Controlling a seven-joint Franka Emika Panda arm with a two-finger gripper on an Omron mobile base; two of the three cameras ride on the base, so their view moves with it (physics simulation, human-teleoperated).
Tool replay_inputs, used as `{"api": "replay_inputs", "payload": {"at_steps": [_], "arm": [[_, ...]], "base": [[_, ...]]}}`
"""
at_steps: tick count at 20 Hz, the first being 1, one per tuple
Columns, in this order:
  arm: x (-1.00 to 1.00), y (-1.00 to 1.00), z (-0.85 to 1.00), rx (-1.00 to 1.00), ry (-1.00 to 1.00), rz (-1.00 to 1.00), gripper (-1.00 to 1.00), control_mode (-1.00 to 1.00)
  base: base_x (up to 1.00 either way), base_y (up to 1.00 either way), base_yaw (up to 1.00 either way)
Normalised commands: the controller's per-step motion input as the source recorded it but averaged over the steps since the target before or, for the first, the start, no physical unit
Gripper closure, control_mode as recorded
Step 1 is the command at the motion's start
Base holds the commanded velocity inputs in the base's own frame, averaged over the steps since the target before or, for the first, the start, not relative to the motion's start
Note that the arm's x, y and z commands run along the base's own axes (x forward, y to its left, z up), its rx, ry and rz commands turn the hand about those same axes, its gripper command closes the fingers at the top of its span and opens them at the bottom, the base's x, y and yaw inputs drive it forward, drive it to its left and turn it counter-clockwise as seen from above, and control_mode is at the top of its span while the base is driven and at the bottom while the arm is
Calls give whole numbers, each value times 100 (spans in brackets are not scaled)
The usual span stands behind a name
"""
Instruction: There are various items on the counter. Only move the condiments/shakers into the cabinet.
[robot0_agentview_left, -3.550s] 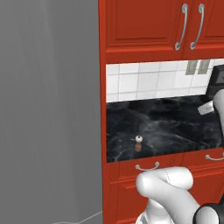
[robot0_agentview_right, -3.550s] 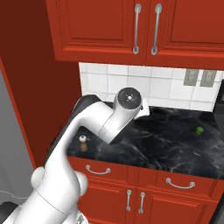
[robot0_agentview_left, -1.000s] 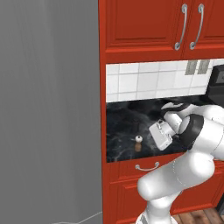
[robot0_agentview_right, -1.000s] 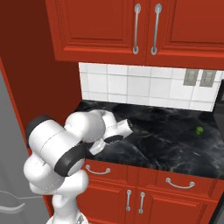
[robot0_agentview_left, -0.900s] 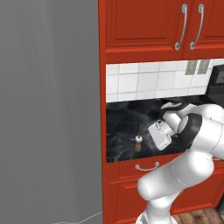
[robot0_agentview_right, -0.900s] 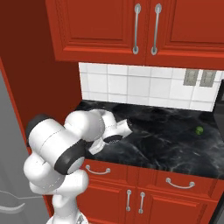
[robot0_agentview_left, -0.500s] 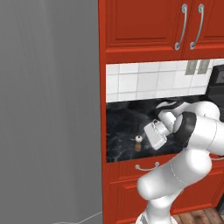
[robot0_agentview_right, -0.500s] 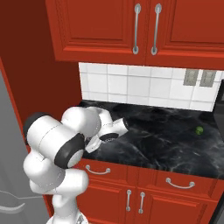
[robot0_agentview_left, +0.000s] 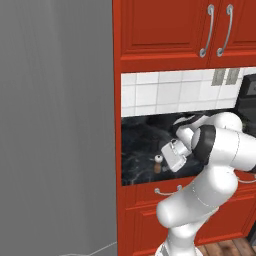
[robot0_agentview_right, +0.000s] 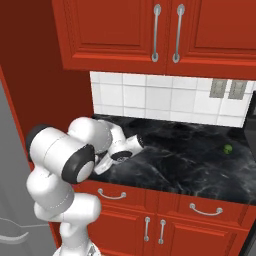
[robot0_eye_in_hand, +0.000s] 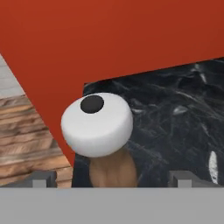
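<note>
Your tool (robot0_eye_in_hand: 112, 177) stands open, its 2 fingertips (robot0_eye_in_hand: 43, 178) flanking the brown shaker (robot0_eye_in_hand: 98, 131), which stands upright on the counter (robot0_eye_in_hand: 175, 122) near its left front edge, untouched.

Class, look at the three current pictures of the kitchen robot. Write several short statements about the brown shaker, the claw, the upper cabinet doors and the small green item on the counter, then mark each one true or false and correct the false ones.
1. The brown wooden shaker with the white ball top stands upright on the black marble-look counter. True.
2. The claw is shut on the shaker. False: its fingers stand wide apart, one to each side of the shaker.
3. The red upper cabinet doors are closed. True.
4. A small green item lies right beside the shaker. False: it sits far off toward the counter's other end.
5. The shaker's white top has a dark spot. True.
</note>
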Motion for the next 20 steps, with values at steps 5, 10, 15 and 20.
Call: {"api": "replay_inputs", "payload": {"at_steps": [5, 10, 15, 20], "arm": [[12, 14, 0, 0, 6, -1, -100, -100], [13, 19, 0, 0, 4, -1, -100, -100], [3, 13, 0, 0, 0, 0, 100, -100], [-1, 0, 3, 0, 0, 0, 100, -100]], "base": [[0, 0, 0], [0, 0, 0], [0, 0, 0], [0, 0, 0]]}}
